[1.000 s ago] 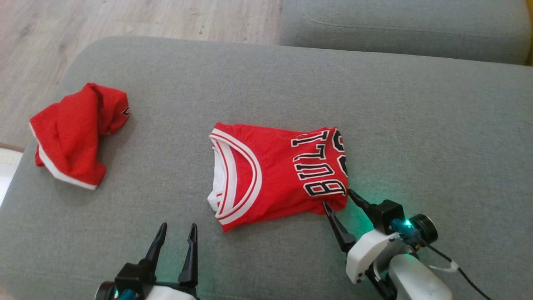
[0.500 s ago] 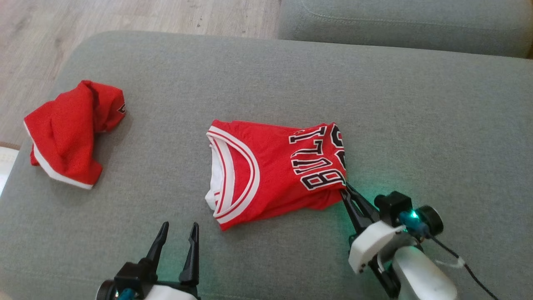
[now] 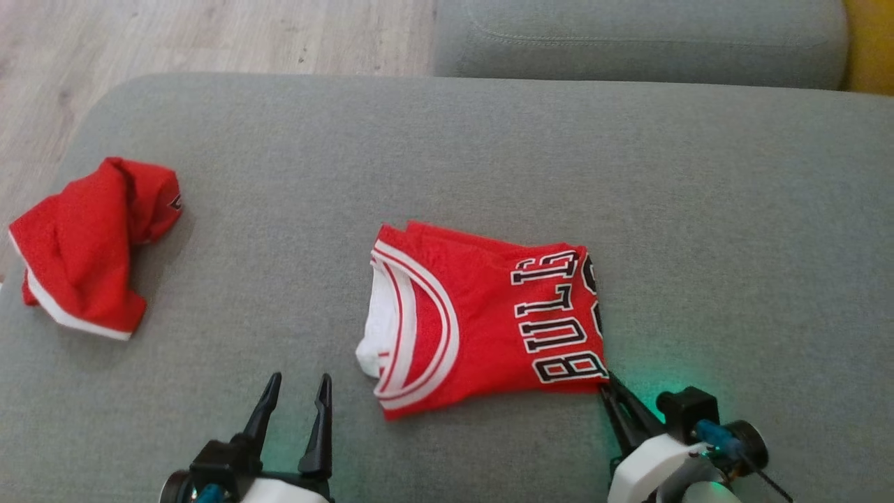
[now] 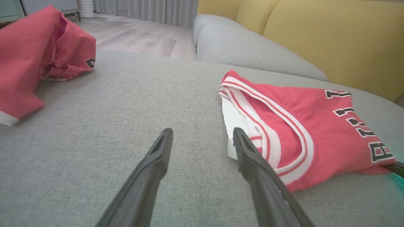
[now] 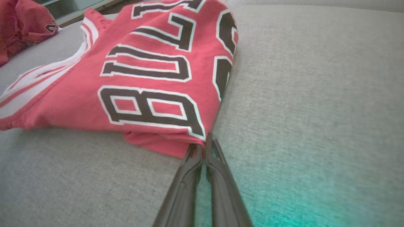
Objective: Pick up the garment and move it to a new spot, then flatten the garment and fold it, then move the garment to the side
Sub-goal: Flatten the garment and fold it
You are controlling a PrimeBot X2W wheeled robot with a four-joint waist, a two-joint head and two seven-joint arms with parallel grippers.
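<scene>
1. The garment [image 3: 482, 314], a red jersey with red-and-white striped neck trim and black lettering edged in white, lies folded near the middle of a grey sofa cushion [image 3: 628, 175].
2. Its neck opening points to the robot's left and its lettered end to the right.
3. The right end effector [image 3: 609, 383] has its two dark fingers pressed together on the garment's near right corner. They pinch the red fabric just below the letter B, and green light glows on the cushion beside it.
4. The left end effector [image 3: 300, 381] has its fingers spread wide and holds nothing. It is over bare cushion near the garment's neck end, apart from it.
5. A crumpled red cloth [image 3: 84, 244] with a white edge lies well apart, at the cushion's left side.
</scene>
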